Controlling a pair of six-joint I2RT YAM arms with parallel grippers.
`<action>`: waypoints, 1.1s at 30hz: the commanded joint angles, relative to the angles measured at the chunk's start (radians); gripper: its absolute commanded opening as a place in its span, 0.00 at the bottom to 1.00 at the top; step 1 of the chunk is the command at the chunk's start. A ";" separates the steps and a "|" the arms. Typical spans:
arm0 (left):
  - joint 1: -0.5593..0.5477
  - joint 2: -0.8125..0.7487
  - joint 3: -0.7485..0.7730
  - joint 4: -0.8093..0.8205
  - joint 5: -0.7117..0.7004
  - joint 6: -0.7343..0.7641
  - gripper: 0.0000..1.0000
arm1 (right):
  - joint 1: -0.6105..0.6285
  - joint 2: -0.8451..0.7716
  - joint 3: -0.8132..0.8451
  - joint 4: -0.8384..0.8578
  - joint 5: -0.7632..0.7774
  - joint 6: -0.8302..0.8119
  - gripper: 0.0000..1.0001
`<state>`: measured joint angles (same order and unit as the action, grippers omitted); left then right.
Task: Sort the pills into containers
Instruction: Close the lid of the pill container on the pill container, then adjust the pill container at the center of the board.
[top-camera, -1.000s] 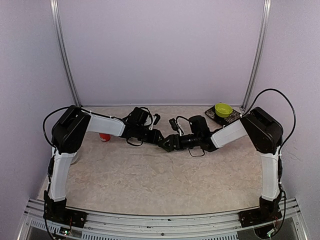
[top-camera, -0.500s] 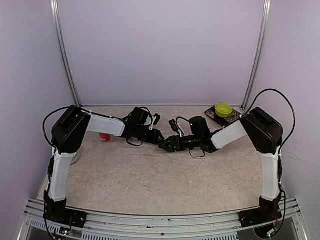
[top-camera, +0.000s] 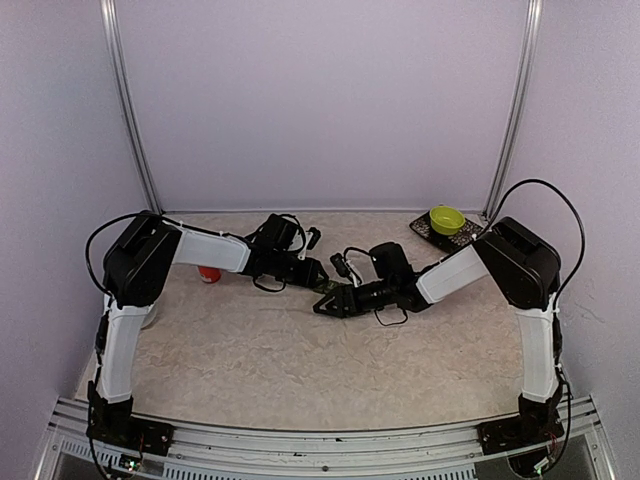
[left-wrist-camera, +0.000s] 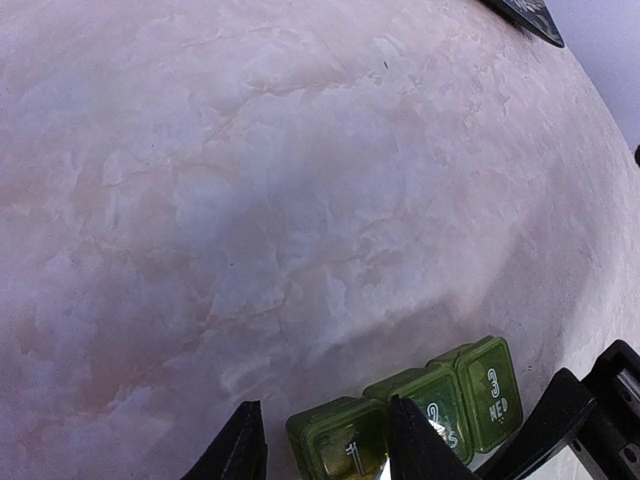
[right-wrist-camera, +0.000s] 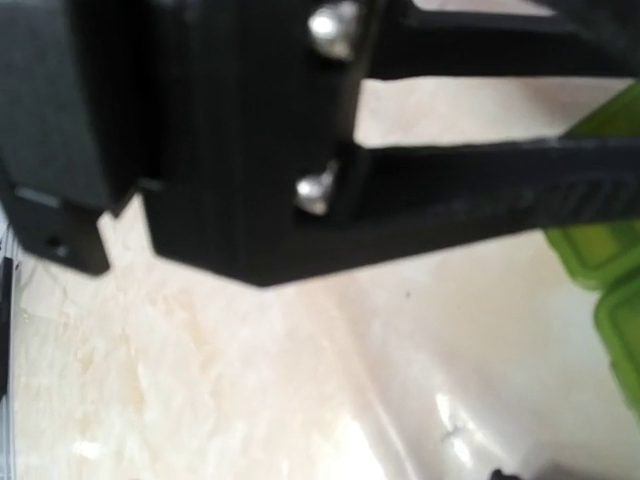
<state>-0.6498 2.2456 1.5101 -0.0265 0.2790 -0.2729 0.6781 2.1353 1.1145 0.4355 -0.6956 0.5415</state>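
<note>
Containers (left-wrist-camera: 420, 415), a small dark green strip of three joined square boxes with their lids down, sat low on the pale marbled worktop (top-camera: 300, 370) near its middle, where the two arms met. In the left wrist view the strip ran along the bottom edge. Each lid carried a pale mark, and a 2 and a 3 could be read on two of them. The left claw (left-wrist-camera: 325, 410) was set narrow around the end box, one black finger on each side of it. The nearer finger overlapped the edge of the middle box, and a thin sliver of worktop showed beside the other. The right claw (top-camera: 322, 304) reached in from the opposite side, and one of its dark fingers lay just beside the box marked 3. In the right wrist view its fingers stood apart as two blurred black bars with pale worktop between them, and bright green patches showed at the right edge. That view was too blurred to tell whether either finger touched the strip. A yellow-green bowl (top-camera: 446, 218) stood on a dark mat (top-camera: 432, 232) at the far right corner, well apart from the strip. A small red thing (top-camera: 209, 274) sat beside the left arm.
</note>
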 joint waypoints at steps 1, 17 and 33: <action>-0.002 0.015 -0.002 -0.090 -0.033 0.004 0.42 | 0.003 -0.032 -0.009 -0.076 -0.029 -0.033 0.72; -0.006 -0.060 -0.057 -0.081 -0.055 -0.038 0.51 | -0.011 -0.154 -0.010 -0.235 0.196 -0.143 0.78; -0.022 -0.085 -0.085 -0.069 -0.046 -0.045 0.51 | -0.012 -0.122 0.039 -0.256 0.265 -0.179 0.81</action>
<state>-0.6640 2.1887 1.4448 -0.0616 0.2478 -0.3145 0.6716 2.0060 1.1202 0.1837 -0.4500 0.3813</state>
